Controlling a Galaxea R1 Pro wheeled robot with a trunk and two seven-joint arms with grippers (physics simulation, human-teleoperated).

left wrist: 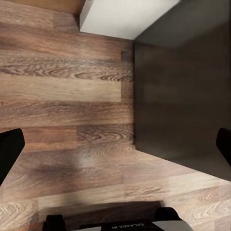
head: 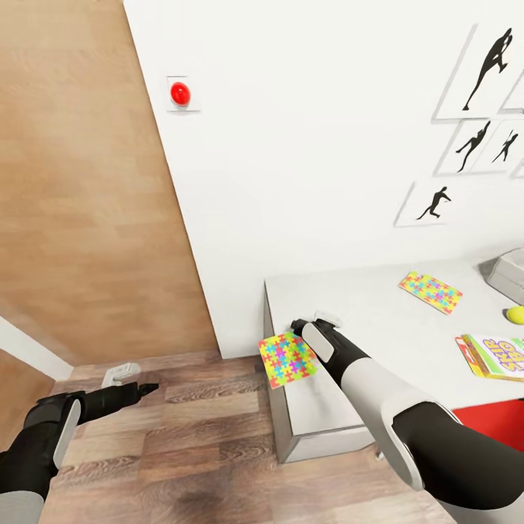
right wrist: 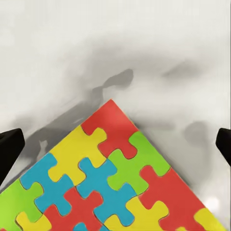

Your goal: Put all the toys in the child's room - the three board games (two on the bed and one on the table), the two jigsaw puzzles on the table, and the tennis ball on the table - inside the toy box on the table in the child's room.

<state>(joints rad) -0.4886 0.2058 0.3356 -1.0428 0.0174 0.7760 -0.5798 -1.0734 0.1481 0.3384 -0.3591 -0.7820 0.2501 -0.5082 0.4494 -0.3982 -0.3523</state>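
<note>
The white wall point(head: 306, 145) takes up most of the head view, carrying a red round button point(head: 179, 92) on a small plate and a cluster of black sports-silhouette pictures point(head: 484, 69) up at the right. Beside it runs a broad wood panel point(head: 80, 182), and below lies the wood-plank floor point(head: 189, 437), seen again close up in the left wrist view point(left wrist: 67, 110). The table point(head: 349, 313) juts in from the right, its pale top carrying the task's things: at the far right edge a corner of the light grey toy box point(head: 509, 271), and nearer, the Skip-Bo board game point(head: 498, 355) lying flat, partly cut off by the frame. The right arm point(head: 407, 415) reaches over the table's near corner, and the right gripper point(head: 297, 329) is open above one jigsaw puzzle point(head: 287, 359), which rests on the table, partly past its edge; the right wrist view shows that puzzle point(right wrist: 110, 178) between the dark fingers, with grey table surface beyond. The second jigsaw puzzle point(head: 430, 291) lies flat further back on the table, near the toy box. The left gripper point(head: 149, 389) hovers low over the floor, well apart from the table, its fingers spread wide and holding nothing. The tennis ball point(head: 515, 314) sits on the table between toy box and Skip-Bo game.
</note>
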